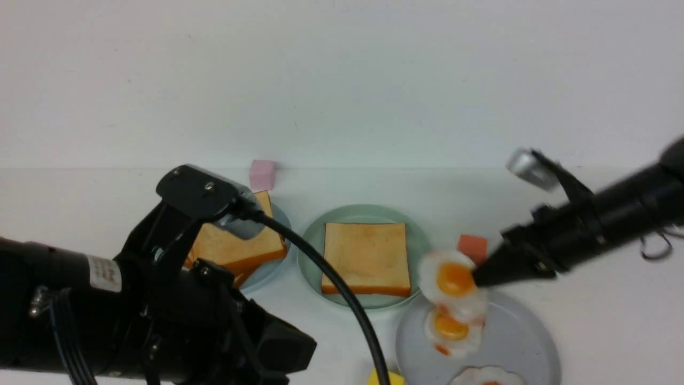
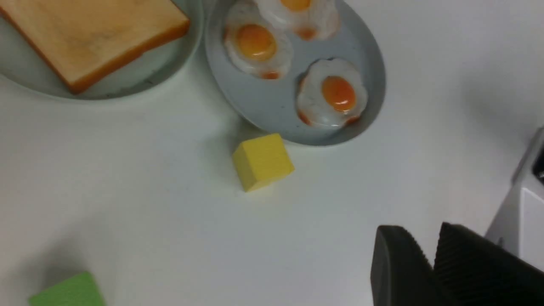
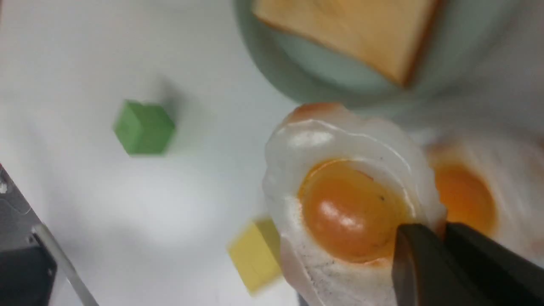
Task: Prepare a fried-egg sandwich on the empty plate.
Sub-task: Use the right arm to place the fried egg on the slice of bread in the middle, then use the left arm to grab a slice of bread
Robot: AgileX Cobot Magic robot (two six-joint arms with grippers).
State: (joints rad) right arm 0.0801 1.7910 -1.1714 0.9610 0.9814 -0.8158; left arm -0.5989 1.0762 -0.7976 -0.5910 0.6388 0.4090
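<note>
The mint-green plate [image 1: 311, 251] sits at mid-table with a single golden toast slice [image 1: 366, 256] flat on it; no stacked sandwich is in view. My right gripper [image 1: 477, 278] is shut on the white rim of a fried egg [image 1: 453, 278]. It holds the egg tilted in the air between the mint plate and the grey plate [image 1: 523, 342]. In the right wrist view the fingertips [image 3: 414, 238] pinch the egg [image 3: 340, 204] beside its yolk. My left gripper [image 2: 425, 231] hovers over bare table with a narrow gap between its jaws, holding nothing.
Two more fried eggs [image 1: 451, 329] [image 1: 486, 377] lie on the grey plate. A skewed toast pile [image 1: 240, 246] rests on the pale blue plate [image 1: 275, 267] behind my left arm. Small blocks stand about: pink [image 1: 262, 175], orange-red [image 1: 472, 247], yellow [image 2: 262, 161], green [image 2: 68, 291].
</note>
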